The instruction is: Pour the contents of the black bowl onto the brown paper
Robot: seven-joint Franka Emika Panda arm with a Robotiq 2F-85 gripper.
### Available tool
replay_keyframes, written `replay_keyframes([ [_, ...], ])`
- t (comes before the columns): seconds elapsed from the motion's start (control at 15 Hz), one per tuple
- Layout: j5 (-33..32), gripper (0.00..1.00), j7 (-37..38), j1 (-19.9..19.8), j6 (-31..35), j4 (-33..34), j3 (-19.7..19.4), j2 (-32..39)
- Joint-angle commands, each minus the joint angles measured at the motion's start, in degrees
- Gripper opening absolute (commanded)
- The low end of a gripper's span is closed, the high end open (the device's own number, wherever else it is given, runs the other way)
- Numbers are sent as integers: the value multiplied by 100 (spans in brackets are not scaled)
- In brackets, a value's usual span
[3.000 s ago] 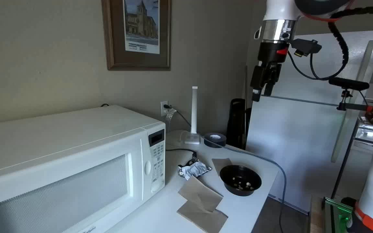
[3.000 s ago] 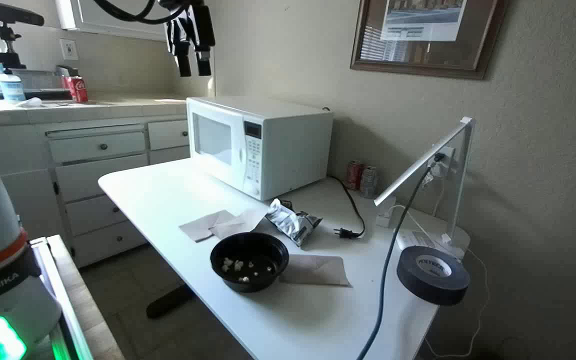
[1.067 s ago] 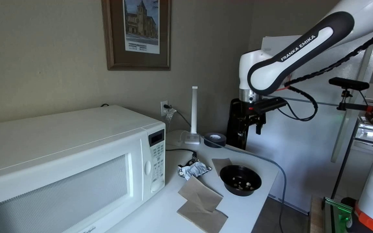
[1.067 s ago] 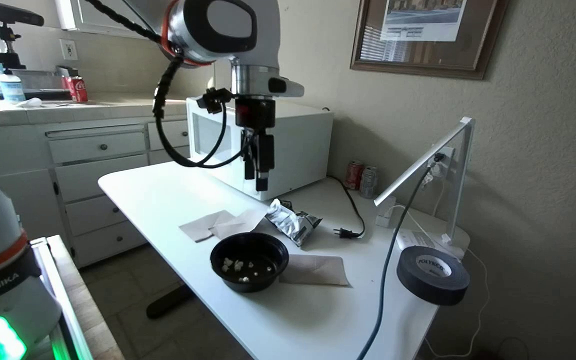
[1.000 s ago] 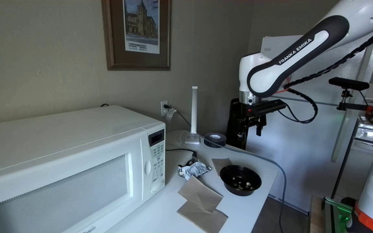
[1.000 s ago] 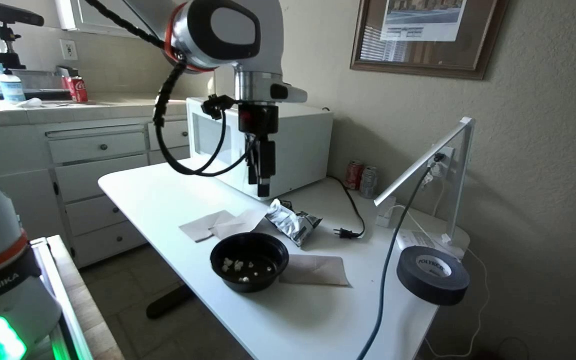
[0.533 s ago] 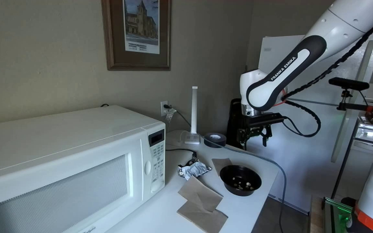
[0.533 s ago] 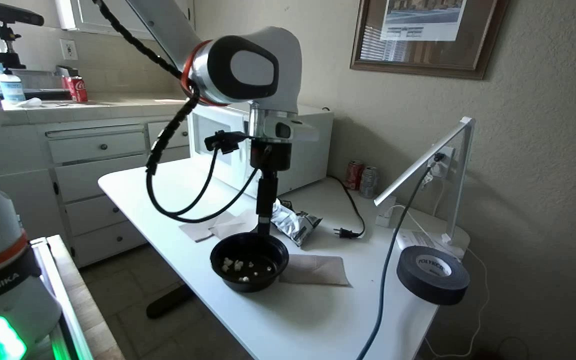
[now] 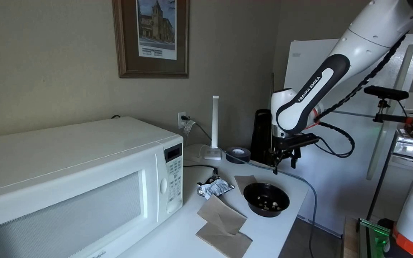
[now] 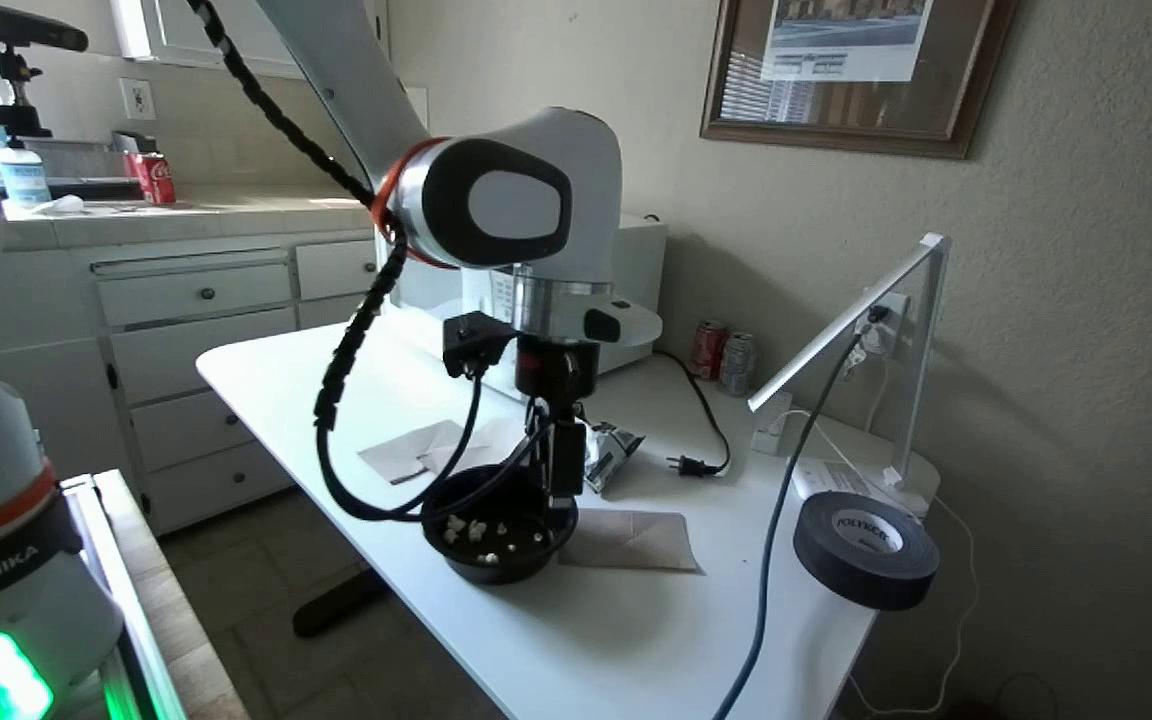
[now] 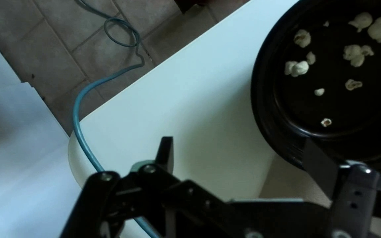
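The black bowl [image 9: 266,212] stands upright on the white table and holds several pieces of popcorn; it also shows in an exterior view [image 10: 494,572] and in the wrist view [image 11: 267,114]. Brown paper [image 9: 224,229] lies as overlapping sheets beside it, and another brown sheet [image 10: 631,540] lies partly behind the bowl, also in the wrist view [image 11: 286,177]. My gripper [image 11: 238,148] is open and empty above the table by the bowl. One finger overlaps the bowl's rim in the wrist view; contact cannot be told. The gripper shows in both exterior views [image 9: 284,167] [image 10: 556,480].
A silver packet [image 9: 218,187] lies near the paper. A white microwave [image 9: 84,168] stands on the table. A tape roll [image 9: 238,155], a white lamp [image 10: 921,400] and a grey cable [image 10: 771,550] are at the far end. The table edge [image 11: 164,62] runs close by the bowl.
My arm has come down from high up toward the bowl, and the gripper has turned and lowered further in the last half second. The bowl and the paper have not moved.
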Motion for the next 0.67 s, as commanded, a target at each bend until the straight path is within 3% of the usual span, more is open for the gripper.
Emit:
replay_keyframes([
  [0.0,3,100,-73,119,8,8,-143,33],
  [0.2,4,100,-127,128,24,9,-149,58],
  [0.33,154,100,-304,126,374,60,-174,350],
  [0.6,940,100,-1033,150,834,56,-156,752],
])
